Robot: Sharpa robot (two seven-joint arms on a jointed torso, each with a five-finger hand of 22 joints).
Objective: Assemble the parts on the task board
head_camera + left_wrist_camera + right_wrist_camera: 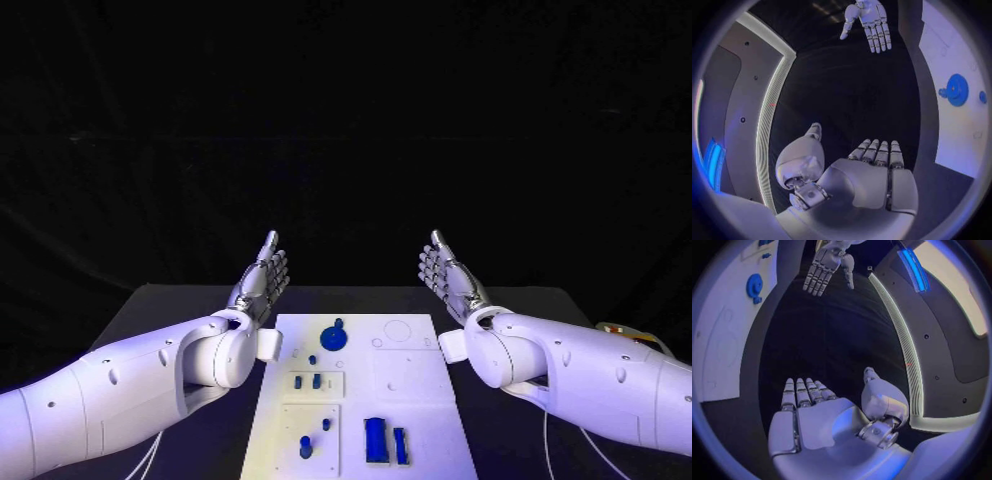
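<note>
Left hand (261, 275): you see it flat, fingers straight, holding nothing.
Right hand (449, 273): likewise flat and empty.
Task board (411, 375): between your two wrists, nearer than both hands.
Parts: round blue part (333, 337) by the left wrist; blue bars (384, 441) at the near end.

A robot test stage — black table (173, 310), black backdrop, white task board (411, 400) laid out.
</note>
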